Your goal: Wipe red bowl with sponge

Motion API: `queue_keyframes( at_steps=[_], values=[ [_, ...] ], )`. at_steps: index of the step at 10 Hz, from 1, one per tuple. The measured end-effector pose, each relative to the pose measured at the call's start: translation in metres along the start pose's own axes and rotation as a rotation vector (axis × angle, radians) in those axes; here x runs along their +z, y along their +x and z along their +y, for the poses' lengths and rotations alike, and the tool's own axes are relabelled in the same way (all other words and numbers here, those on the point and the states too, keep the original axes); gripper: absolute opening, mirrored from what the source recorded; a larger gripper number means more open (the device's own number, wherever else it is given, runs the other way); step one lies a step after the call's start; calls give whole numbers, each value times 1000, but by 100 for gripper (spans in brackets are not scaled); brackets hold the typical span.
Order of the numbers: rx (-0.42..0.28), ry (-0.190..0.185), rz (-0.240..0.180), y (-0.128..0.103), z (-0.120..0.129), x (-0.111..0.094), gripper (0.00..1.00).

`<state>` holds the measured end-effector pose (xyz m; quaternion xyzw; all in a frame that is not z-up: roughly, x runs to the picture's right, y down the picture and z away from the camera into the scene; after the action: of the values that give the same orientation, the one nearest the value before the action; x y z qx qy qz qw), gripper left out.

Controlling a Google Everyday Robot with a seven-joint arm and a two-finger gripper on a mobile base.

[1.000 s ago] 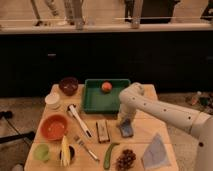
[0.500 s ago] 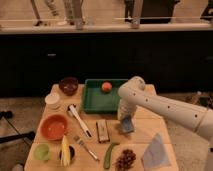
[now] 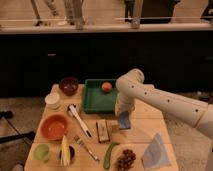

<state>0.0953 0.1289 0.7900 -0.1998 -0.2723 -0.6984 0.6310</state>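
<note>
Tool (image 3: 123, 116) closed tight on sponge (image 3: 125, 122), now tipped slightly up off table (image 3: 143, 129) versus a second ago, so grasp looked done; red bowl (image 3: 54, 127) sat well left, wipe pending.

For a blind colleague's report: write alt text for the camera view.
A white robot arm's claw grips a blue-grey sponge at the middle of a cluttered wooden table. The red bowl sits apart, near the left edge; a green tray lies farther back.
</note>
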Motion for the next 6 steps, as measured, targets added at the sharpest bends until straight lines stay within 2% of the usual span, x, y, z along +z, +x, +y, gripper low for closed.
queue_keyframes(
  at_steps=[3,6],
  values=[
    [63,15,-13,9,-35,-17,0],
    [78,16,-18,10,-42,-17,0]
  ],
)
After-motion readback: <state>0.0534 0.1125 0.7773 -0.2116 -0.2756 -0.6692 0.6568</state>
